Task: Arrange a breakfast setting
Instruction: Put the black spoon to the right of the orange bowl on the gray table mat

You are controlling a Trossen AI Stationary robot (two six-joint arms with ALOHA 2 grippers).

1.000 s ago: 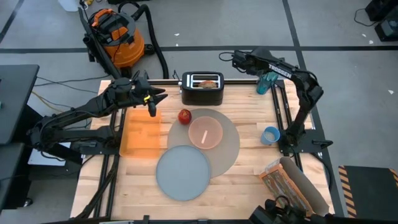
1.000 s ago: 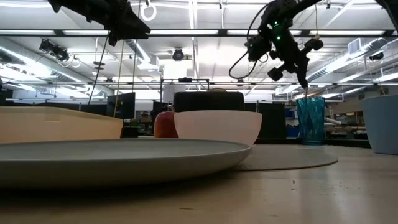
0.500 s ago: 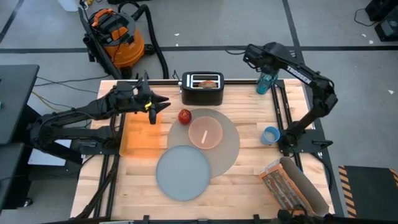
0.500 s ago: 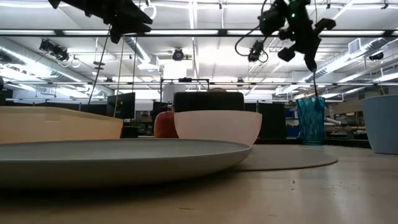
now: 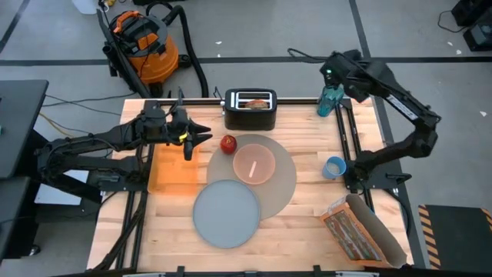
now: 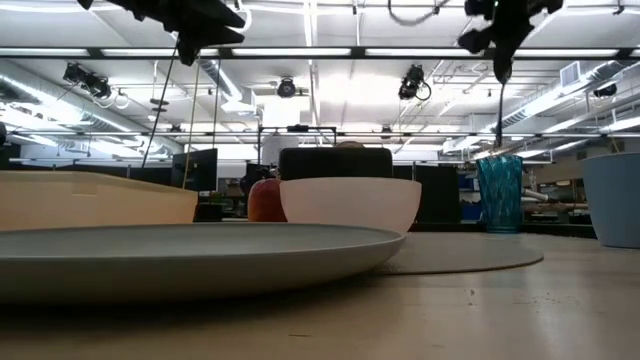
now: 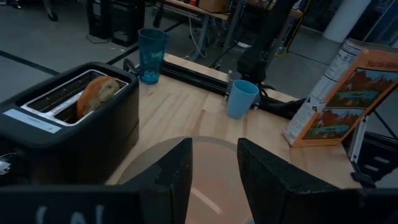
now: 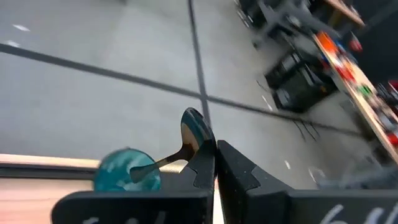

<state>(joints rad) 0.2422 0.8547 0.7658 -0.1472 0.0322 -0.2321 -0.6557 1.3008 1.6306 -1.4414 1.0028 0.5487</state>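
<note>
My right claw (image 8: pixel 214 163) is clamped on the metal spoon (image 8: pixel 189 140), raised above the teal bottle (image 5: pixel 331 100) at the tabletop's far right. My left claw (image 5: pixel 197 135), part open and empty, hovers left of the red apple (image 5: pixel 228 143); the bagel (image 7: pixel 96 94) sits in the black toaster (image 5: pixel 250 110).

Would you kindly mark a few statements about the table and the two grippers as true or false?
1. The bagel sits in the black toaster. True.
2. The right gripper is empty. False: it is shut on the metal spoon, above the teal bottle.
3. The red apple lies in the pink bowl. False: it rests beside the bowl on the grey mat.
4. The left gripper is open, holding nothing. True.
5. The blue cup stands upright. True.
</note>
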